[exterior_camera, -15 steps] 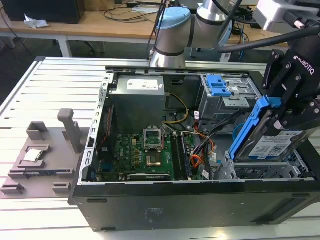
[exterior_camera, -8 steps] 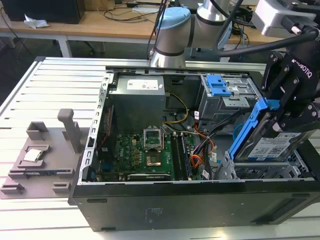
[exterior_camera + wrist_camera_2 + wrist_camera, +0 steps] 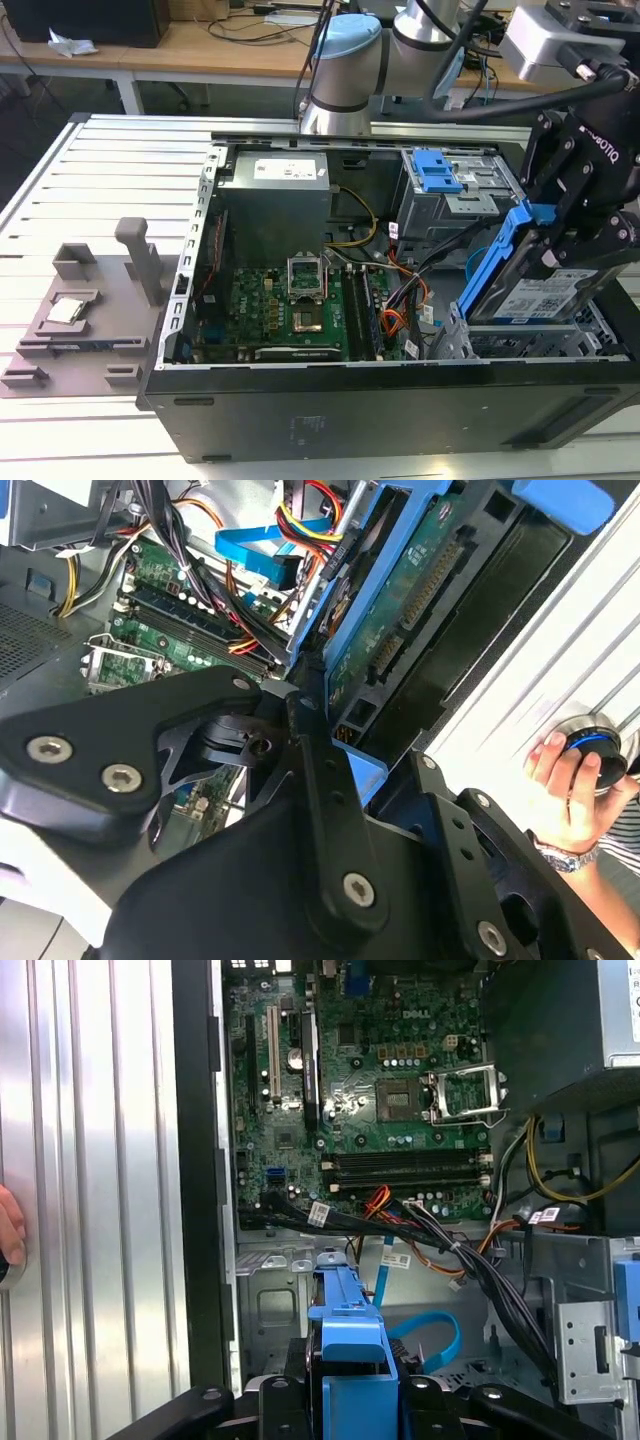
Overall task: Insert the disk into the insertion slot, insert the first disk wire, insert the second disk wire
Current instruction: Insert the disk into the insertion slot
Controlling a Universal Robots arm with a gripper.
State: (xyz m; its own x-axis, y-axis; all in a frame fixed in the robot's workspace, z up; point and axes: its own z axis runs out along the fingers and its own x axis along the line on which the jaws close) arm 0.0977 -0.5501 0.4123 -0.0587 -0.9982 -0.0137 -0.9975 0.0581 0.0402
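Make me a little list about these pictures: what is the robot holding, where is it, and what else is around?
holding: the tool is shut on the disk
disk pose: tilted, blue frame on its upper side, lower end at the insertion slot, not flat inside yet
computer: case open, green motherboard showing
other cage: bigger grey cage with a blue latch, beyond the disk in the exterior view
person: a hand rests on a round knob outside the case

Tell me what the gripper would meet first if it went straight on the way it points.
Probably the insertion slot, via the disk the gripper holds tilted just above it; depth unclear.
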